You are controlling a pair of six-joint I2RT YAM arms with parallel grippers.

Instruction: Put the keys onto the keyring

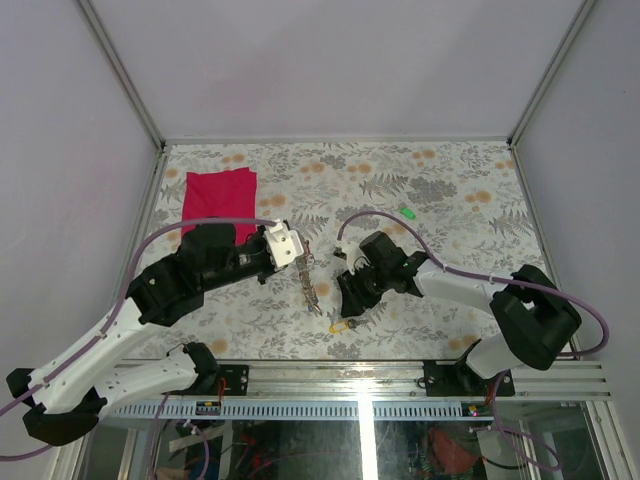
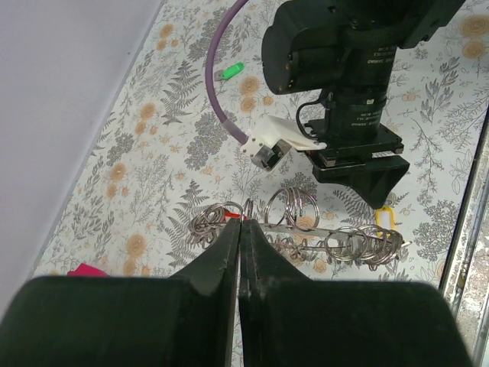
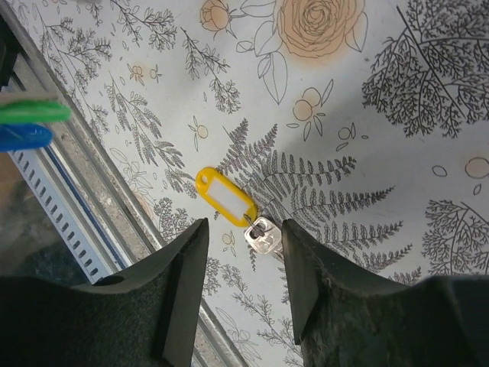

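Observation:
The keyring (image 2: 321,233) is a bunch of silver wire rings strung along a thin metal bar. My left gripper (image 2: 241,224) is shut on its near end, where a small red piece shows at the fingertips. In the top view the bunch (image 1: 310,290) trails from the left gripper (image 1: 302,262) toward the front edge. A silver key with a yellow tag (image 3: 225,197) lies flat on the table. My right gripper (image 3: 244,225) is open just above it, one finger on each side. The yellow key also shows in the top view (image 1: 340,325). A green-tagged key (image 1: 407,212) lies farther back.
A red cloth (image 1: 218,200) lies at the back left. The metal rail of the table's front edge (image 3: 84,222) runs close beside the yellow key. The right arm's body (image 2: 359,99) hangs just beyond the ring bunch. Grey walls enclose the floral table.

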